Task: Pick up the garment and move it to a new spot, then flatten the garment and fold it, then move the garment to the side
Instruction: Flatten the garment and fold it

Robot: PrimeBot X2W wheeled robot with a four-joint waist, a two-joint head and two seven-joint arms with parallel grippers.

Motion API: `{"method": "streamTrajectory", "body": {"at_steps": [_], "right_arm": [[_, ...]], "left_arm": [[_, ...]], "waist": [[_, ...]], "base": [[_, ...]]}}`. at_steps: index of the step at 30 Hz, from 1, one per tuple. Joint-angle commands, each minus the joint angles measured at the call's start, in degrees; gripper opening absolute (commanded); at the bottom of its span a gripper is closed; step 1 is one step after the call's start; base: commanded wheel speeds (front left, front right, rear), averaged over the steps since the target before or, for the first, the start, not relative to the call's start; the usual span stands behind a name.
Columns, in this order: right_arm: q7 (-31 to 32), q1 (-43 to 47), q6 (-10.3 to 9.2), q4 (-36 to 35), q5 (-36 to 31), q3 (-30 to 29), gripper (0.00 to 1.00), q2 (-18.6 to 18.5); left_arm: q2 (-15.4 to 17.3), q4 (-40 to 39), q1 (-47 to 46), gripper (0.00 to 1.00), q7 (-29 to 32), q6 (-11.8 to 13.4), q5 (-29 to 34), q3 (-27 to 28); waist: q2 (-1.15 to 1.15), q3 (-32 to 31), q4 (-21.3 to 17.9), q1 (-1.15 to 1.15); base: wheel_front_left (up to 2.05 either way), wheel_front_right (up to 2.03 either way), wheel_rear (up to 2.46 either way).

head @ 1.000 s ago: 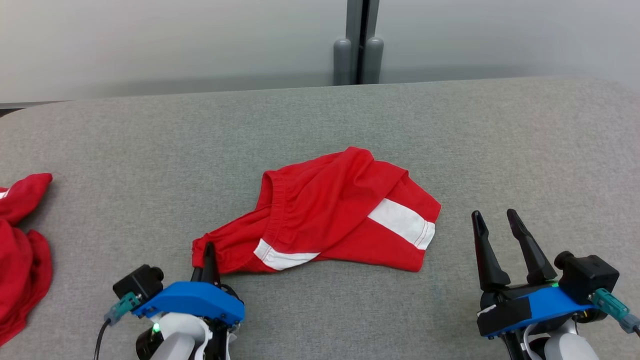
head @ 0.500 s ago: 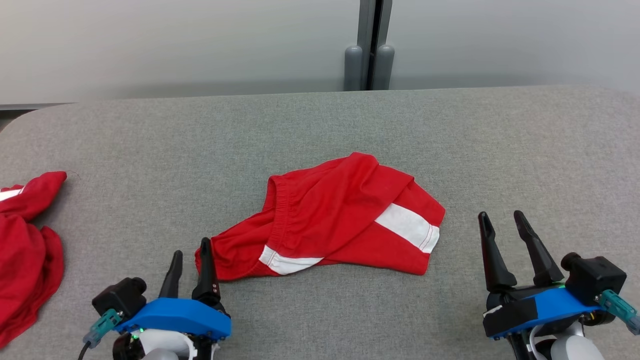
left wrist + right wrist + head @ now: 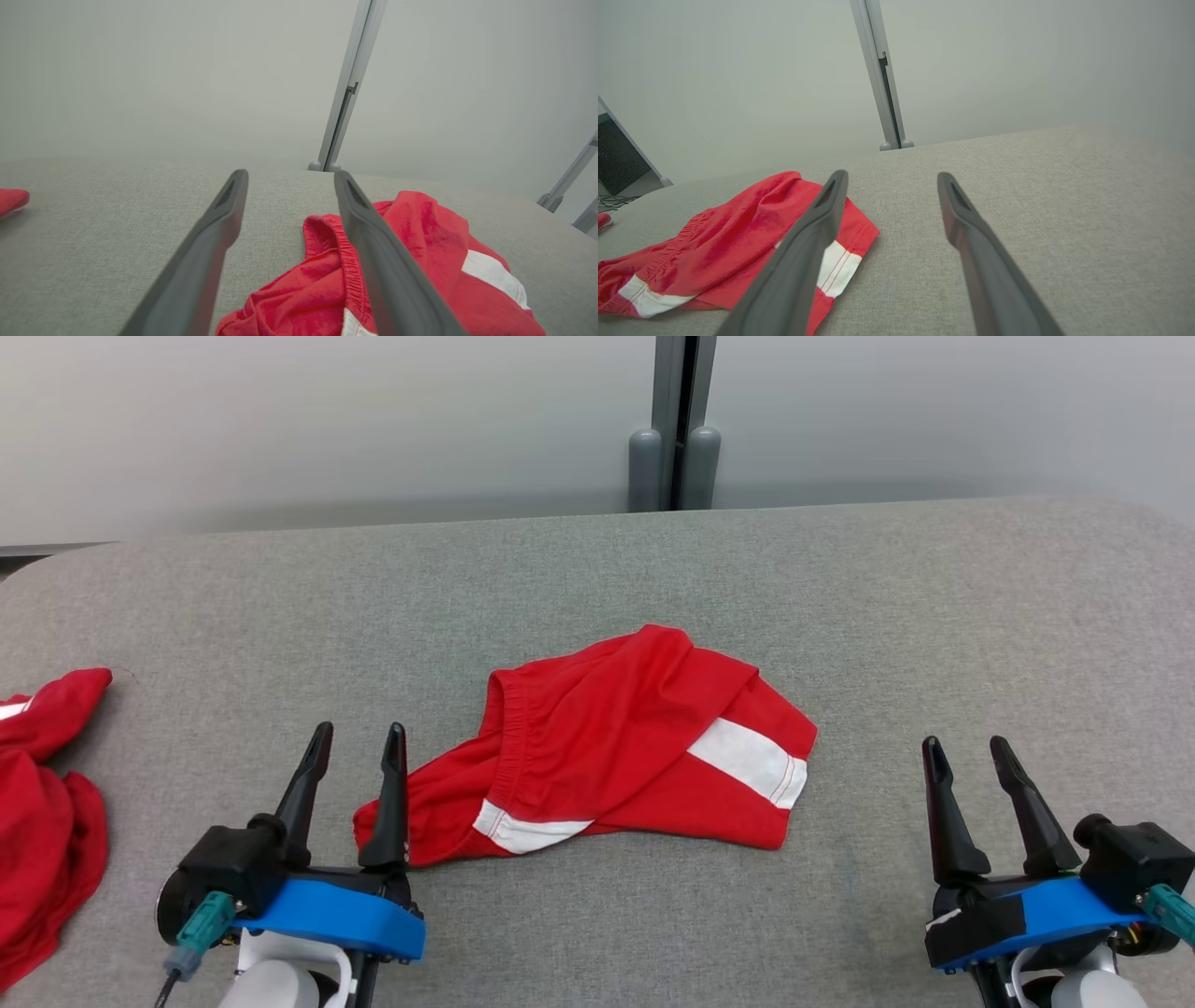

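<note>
A: Scanning left to right: spare red cloth (image 3: pixel 42 821) at the counter (image 3: pixel 280 616) edge; left end effector (image 3: pixel 359 735) spread open, empty, just beside the left tip of the garment (image 3: pixel 607 747).

B: It sits mid-counter, crumpled. The right end effector (image 3: pixel 963 744) is also open and empty, apart on its right. Risk: pinching one layer of that bunched tip, so it lifts twisted, not flat.

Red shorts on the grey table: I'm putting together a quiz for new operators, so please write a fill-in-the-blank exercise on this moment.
1. The red shorts carry stripes of the colour ____.
2. The left hand has its fingers ____ and holds nothing.
3. The right hand sits to the ____ of the shorts, apart from them.
4. A second red garment lies at the ____ end of the table.

Missing words: white, open, right, left.
</note>
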Motion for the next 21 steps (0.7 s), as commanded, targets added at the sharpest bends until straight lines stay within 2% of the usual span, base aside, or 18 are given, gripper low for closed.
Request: {"method": "streamTrajectory", "body": {"at_steps": [1,5,9,14,21], "right_arm": [[0.2,0.5,0.03,-0.2,-0.5,-0.2,1.0,-0.2],[0.5,1.0,0.03,-0.2,-0.5,-0.3,1.0,-0.2],[0.7,1.2,0.03,-0.2,-0.3,0.0,1.0,-0.2],[0.5,0.8,0.03,-0.1,0.3,0.7,1.0,-0.2],[-0.2,0.2,0.03,0.4,0.9,1.5,1.0,-0.2]], "left_arm": [[-0.2,0.0,-0.3,1.0,-0.3,-0.8,2.0,0.1],[-0.5,2.3,0.4,1.0,-0.3,-2.3,5.0,-0.6],[-0.8,6.7,0.1,1.0,0.8,-4.6,5.2,-2.8],[-1.6,12.2,-3.6,1.0,7.0,-7.1,3.8,-6.5],[-2.6,18.2,-8.7,1.0,14.0,-8.2,1.2,-9.0]], "waist": [[0.0,-0.2,-0.3,0.0],[0.0,-0.6,-0.8,0.0],[0.0,-0.8,-1.4,0.0],[0.0,-0.4,-2.3,0.0],[0.0,0.7,-3.6,0.0]], "base": [[0.0,0.0,0.0],[0.0,0.0,0.0],[0.0,0.0,0.0],[0.0,0.0,0.0],[0.0,0.0,0.0]]}}
